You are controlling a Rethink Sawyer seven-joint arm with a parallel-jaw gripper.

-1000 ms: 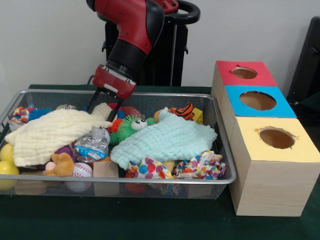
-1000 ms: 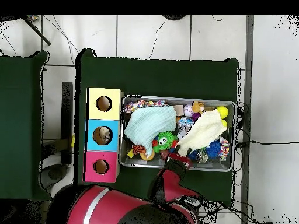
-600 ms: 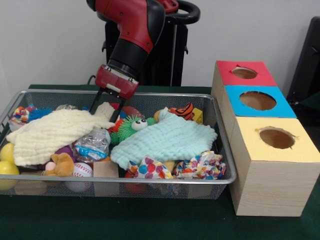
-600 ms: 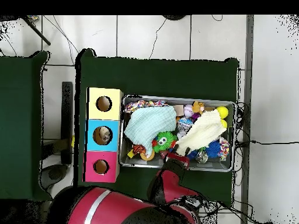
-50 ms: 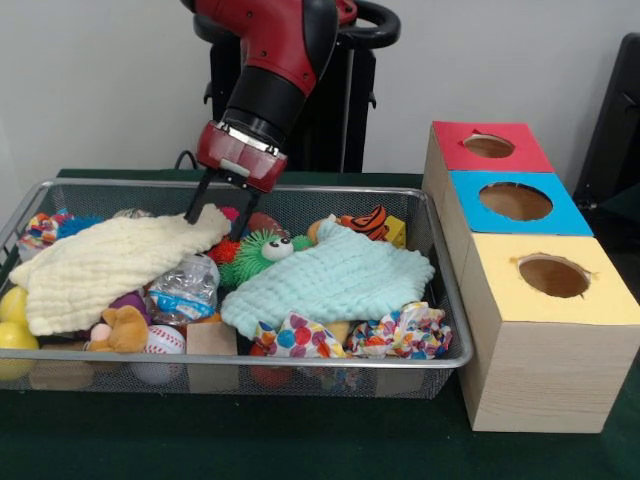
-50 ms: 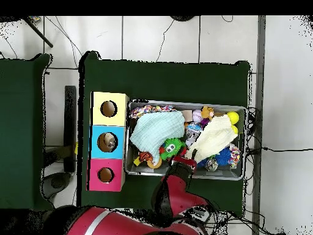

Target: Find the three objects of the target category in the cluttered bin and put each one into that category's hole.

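The red and black gripper is open around one corner of the pale yellow waffle-weave cloth, its two dark fingers straddling that raised corner at the far side of the silver wire-mesh bin. The cloth is soft and crumpled, and it drapes from the raised corner down across the bin's left half in the front view, covering several toys. From overhead it runs as a slanted strip toward the bin's far right corner.

Two cloths lie in the bin: the yellow one and a mint green waffle-weave cloth spread over the right half. Just beside the gripper sits one green spiky ball with two googly eyes. Two yellow balls press against the left wall, one white baseball rests at the front, and two crumpled dotted paper wrappers lie along the front right.

On the green table stand three wooden boxes in a row, with one round hole each: red-topped, blue-topped and yellow-topped.
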